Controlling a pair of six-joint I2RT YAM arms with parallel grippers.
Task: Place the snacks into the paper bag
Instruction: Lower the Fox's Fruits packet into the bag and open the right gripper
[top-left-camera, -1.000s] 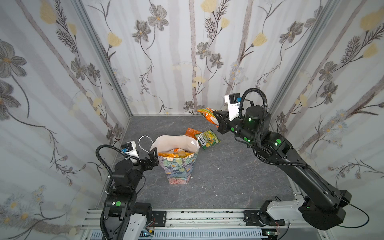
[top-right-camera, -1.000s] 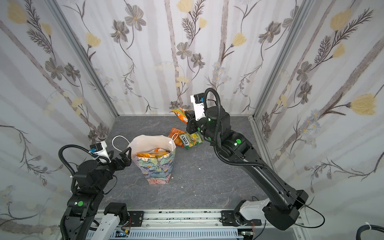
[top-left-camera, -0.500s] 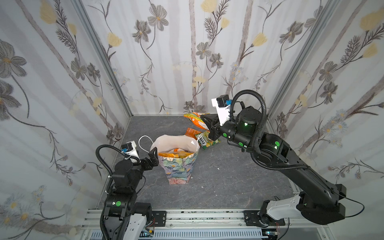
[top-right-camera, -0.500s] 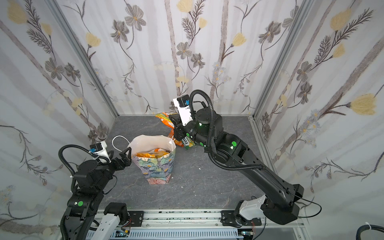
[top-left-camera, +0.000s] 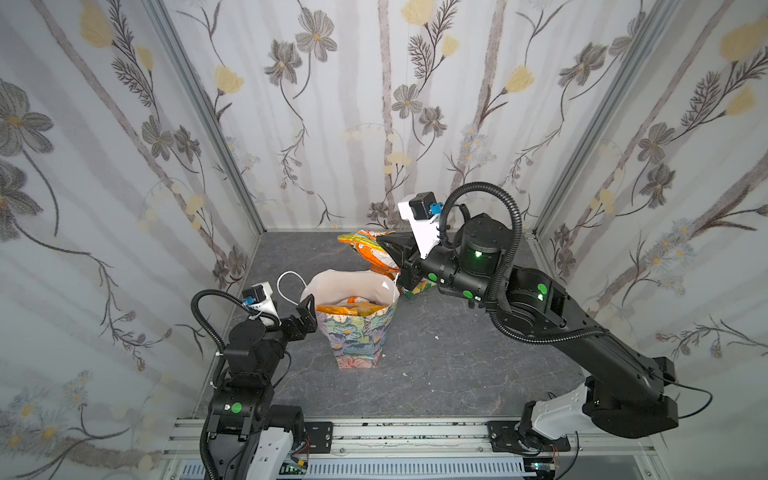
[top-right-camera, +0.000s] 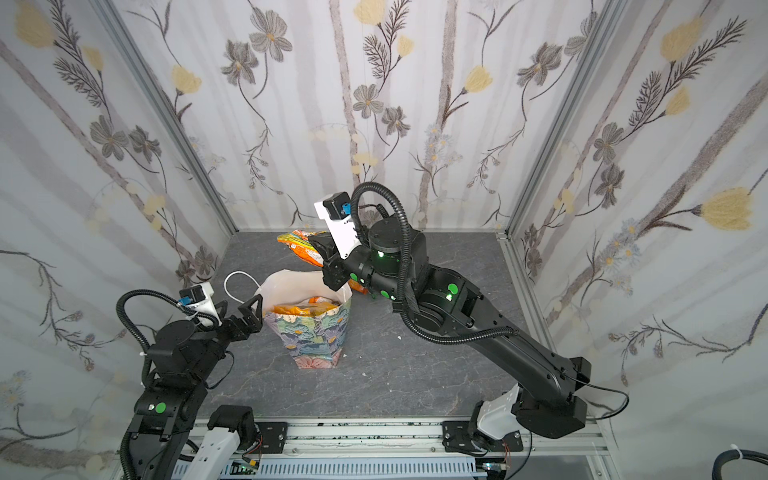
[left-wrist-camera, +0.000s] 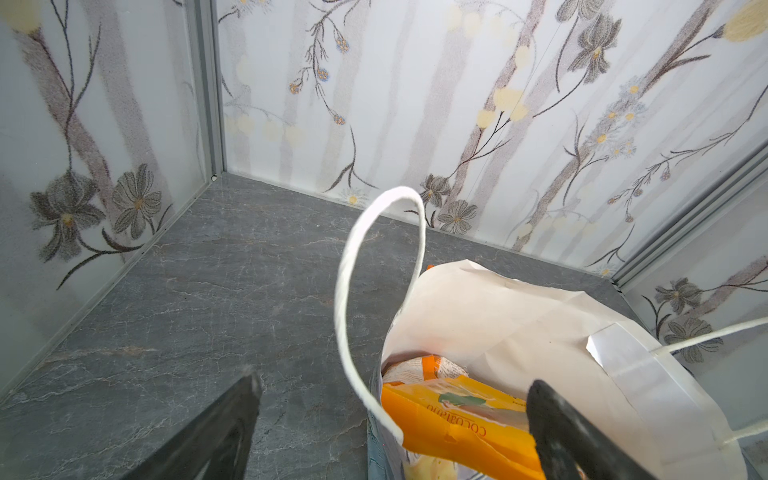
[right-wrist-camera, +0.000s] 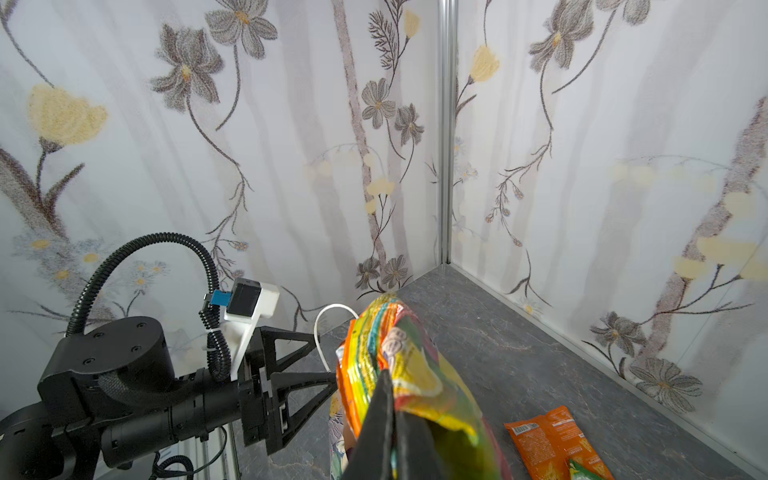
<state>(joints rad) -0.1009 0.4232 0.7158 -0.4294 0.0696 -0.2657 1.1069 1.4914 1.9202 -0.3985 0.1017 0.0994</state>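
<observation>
Though half-hidden above, orange packet (right-wrist-camera: 548, 436) shows

Bright, even, diffuse light; wall panels (top-left-camera: 365, 124) glow pale, no hard glare. Faint soft shadows on grey floor (top-left-camera: 436, 374) around paper bag (top-left-camera: 357, 336). Both top views sharp, wide-angle; corner posts (top-left-camera: 208, 120) lean outward toward edges. Wrist views: near left gripper fingers (left-wrist-camera: 208, 436) blurred; foil packet (right-wrist-camera: 407, 353) soft, mild sheen
</observation>
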